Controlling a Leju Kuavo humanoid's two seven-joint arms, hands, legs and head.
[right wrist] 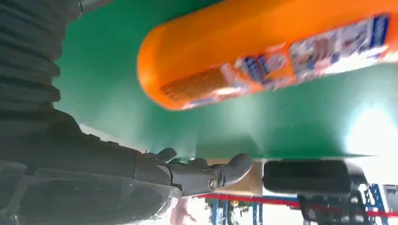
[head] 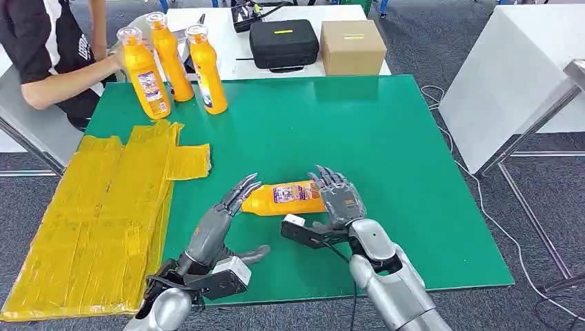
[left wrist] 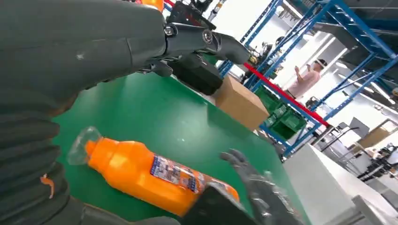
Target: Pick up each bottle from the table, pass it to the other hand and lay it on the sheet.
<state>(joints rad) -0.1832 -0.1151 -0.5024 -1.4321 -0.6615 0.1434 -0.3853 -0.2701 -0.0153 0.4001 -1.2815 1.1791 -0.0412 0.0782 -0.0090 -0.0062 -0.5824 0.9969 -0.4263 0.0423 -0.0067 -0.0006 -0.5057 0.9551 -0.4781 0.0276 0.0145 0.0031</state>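
Nearest, left hand (head: 219, 219) and right hand (head: 339, 196), both with fingers spread, flank an orange bottle (head: 286, 197) lying on the green table (head: 386, 138). Yellow sheet (head: 110, 200) left; three bottles (head: 172, 65) upright beyond.

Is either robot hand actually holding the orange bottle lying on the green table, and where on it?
Cannot tell: right hand sits at the orange plastic bottle's base end, left hand near its cap.
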